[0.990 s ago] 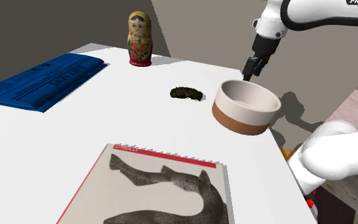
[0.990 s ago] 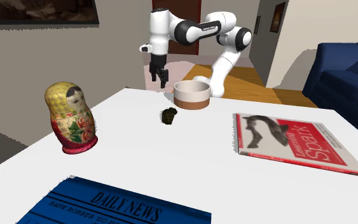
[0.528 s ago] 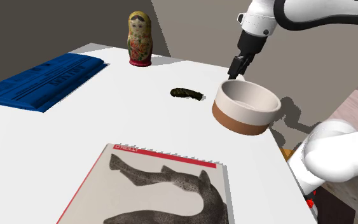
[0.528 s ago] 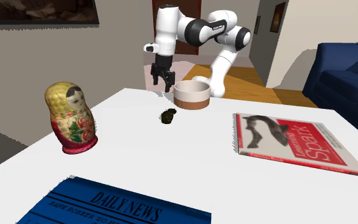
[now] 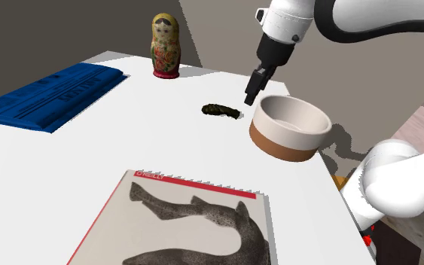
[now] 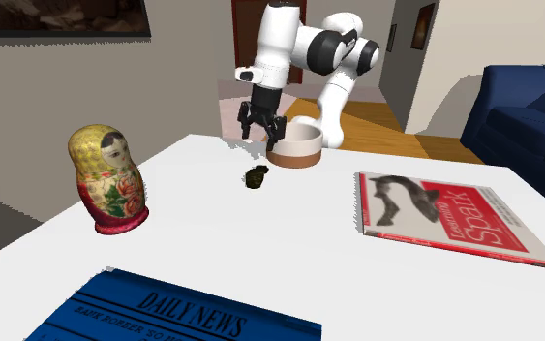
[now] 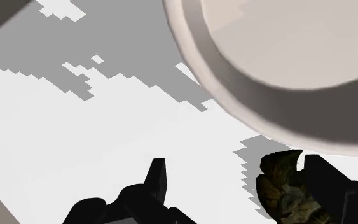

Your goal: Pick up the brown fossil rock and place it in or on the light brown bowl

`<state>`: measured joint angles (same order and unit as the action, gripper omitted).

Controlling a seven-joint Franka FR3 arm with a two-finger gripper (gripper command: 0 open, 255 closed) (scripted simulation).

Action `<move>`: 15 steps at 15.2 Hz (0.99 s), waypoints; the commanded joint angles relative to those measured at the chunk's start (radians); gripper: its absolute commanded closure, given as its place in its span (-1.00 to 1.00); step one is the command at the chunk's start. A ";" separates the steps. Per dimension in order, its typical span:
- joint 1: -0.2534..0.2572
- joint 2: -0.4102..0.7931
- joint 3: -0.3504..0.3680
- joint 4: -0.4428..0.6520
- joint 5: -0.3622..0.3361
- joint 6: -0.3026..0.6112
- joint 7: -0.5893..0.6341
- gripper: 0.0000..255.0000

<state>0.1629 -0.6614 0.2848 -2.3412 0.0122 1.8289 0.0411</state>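
Observation:
The dark brown, lumpy fossil rock lies on the white table, just to the shoulder view's left of the bowl. That bowl has a pale inside and a brown base. My gripper hangs open above the table between rock and bowl, with nothing in it. In the wrist view the rock lies close beside one finger of the gripper, untouched, and the bowl's rim curves beyond the fingertips.
A painted nesting doll stands at the table's far corner. A blue newspaper and a red-edged magazine lie flat on the table. A blue sofa stands off to one side.
The arm swung from behind the bowl toward the shoulder view's left and came down nearer the rock. Rock and bowl have moved slightly.

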 commanded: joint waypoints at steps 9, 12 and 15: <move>0.040 0.073 0.093 0.017 0.012 0.103 0.037 -1.00; 0.038 0.084 0.097 -0.022 0.010 0.153 0.039 -1.00; 0.038 0.084 0.097 -0.022 0.010 0.153 0.039 -1.00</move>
<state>0.2011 -0.5787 0.3807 -2.3623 0.0224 1.9791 0.0793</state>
